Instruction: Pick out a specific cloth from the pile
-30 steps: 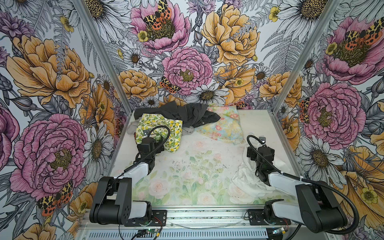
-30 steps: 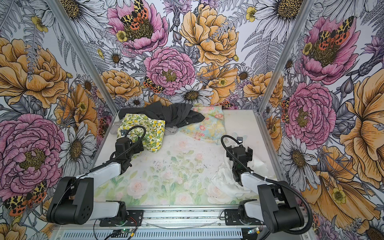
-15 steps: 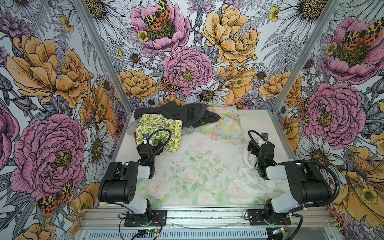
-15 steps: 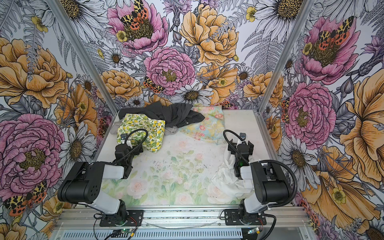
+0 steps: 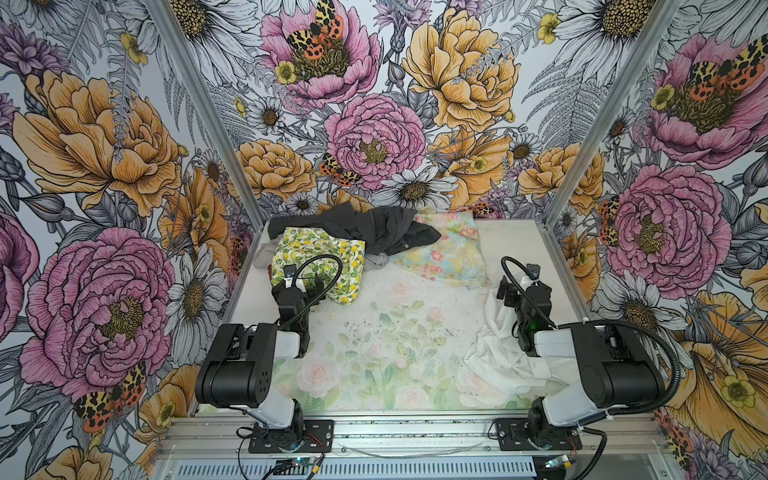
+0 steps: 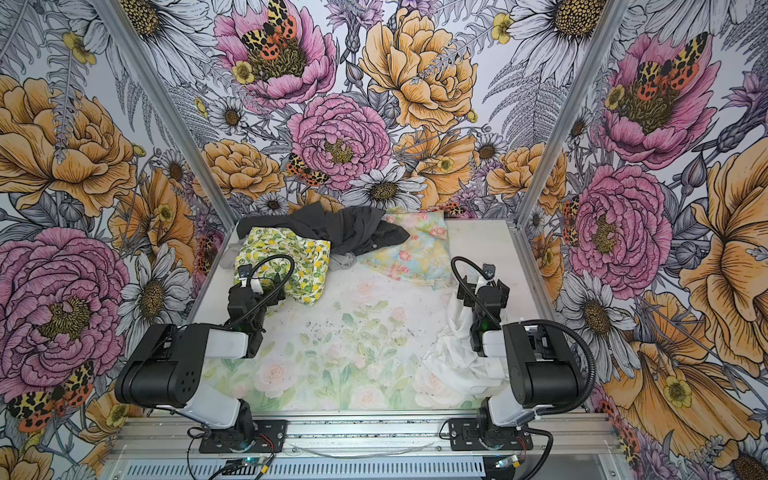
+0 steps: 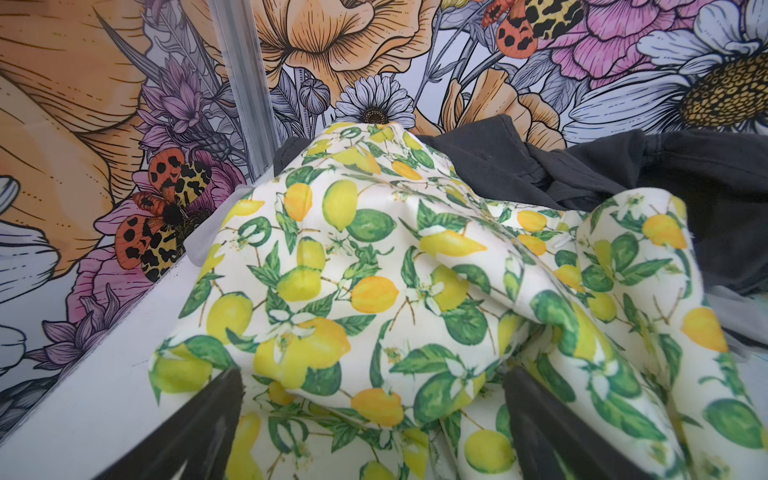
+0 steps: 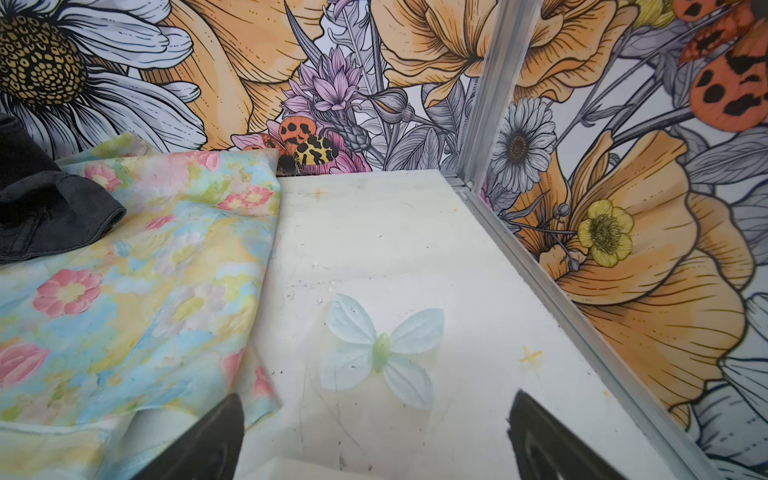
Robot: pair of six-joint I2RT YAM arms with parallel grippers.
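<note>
Jaws of the left gripper [image 7: 372,374] stand wide apart and grasp nothing. Its two dark fingers [image 7: 195,432] are cut off by the wrist picture's edge, and a rumpled yellow-green lemon-print cloth [image 7: 374,291] fills the gap between them; whether they touch the fabric cannot be told. In both top views this gripper [image 5: 309,286] sits at the near edge of that cloth [image 5: 320,253], and its cable loop hides part of the print. The right gripper [image 8: 376,397] is likewise spread and empty, above a bare patch of the white table with its faded flower print [image 5: 374,332], where a pale butterfly [image 8: 378,353] is painted. One corner of a thin pastel floral cloth [image 8: 124,299] lies just beside one of its fingers. The plain white shirt-like cloth [image 5: 498,357] lies crumpled at the right front of the table, apart from the pile [image 6: 332,241] at the back. The right arm crosses over it and hides part of it, and no cuff or button can be made out in the folds [image 6: 453,361]. In the pile a crumpled dark grey garment [image 5: 365,226] lies behind the lemon-print cloth and over the edge of the pastel one, and a scrap of light grey fabric [image 5: 374,259] peeks from beneath it, too little showing to say what it is.
</note>
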